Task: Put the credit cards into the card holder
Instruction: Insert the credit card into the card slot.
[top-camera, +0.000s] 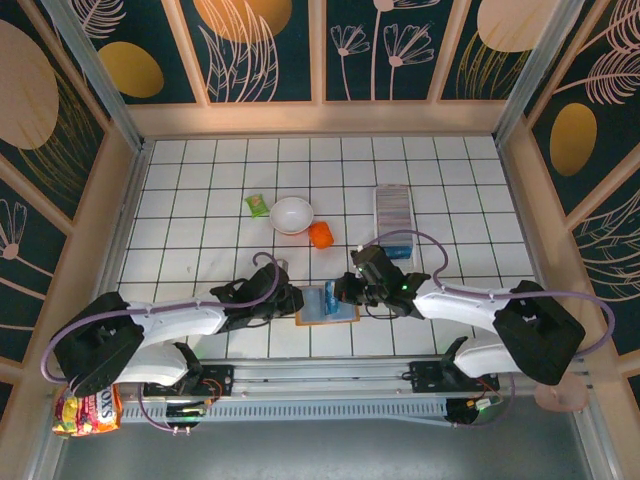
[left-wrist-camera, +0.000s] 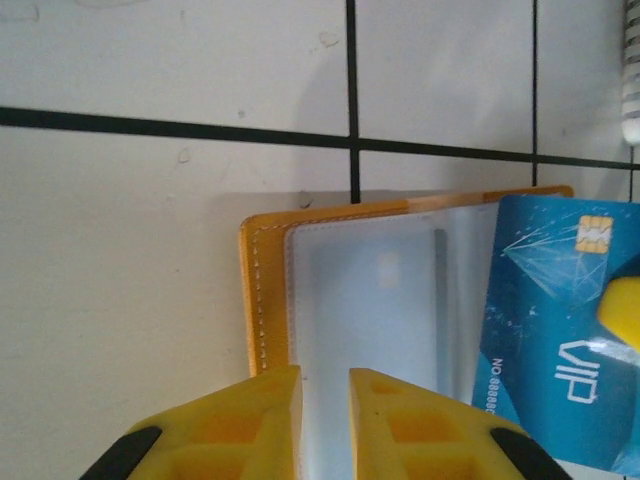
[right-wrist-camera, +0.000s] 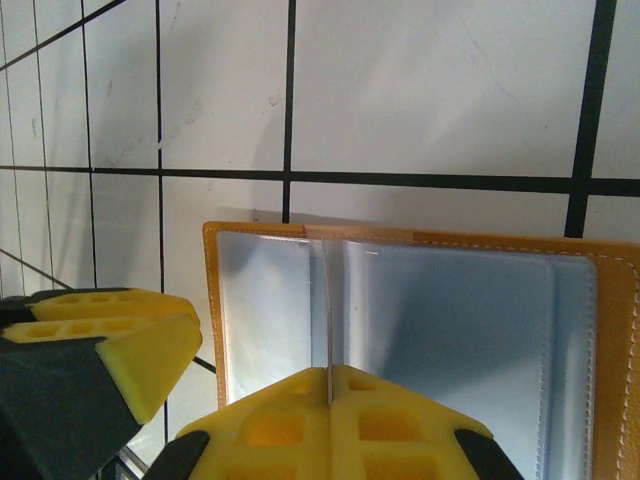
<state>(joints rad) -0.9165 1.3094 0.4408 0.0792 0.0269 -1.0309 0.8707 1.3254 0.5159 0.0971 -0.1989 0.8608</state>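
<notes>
From above, the left gripper (top-camera: 298, 300) and right gripper (top-camera: 343, 291) are meeting over the open tan wallet (top-camera: 340, 316), with a blue credit card (top-camera: 328, 297) standing between them and a slotted rack (top-camera: 392, 208) lying well apart, farther back. The left wrist view is showing its jaws a narrow slit apart over the wallet's clear sleeve. The right wrist view is showing its jaws pressed together on the card's edge.

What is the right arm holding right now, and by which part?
A blue credit card, pinched by one edge in the shut jaws of the right gripper, over the open wallet.
</notes>
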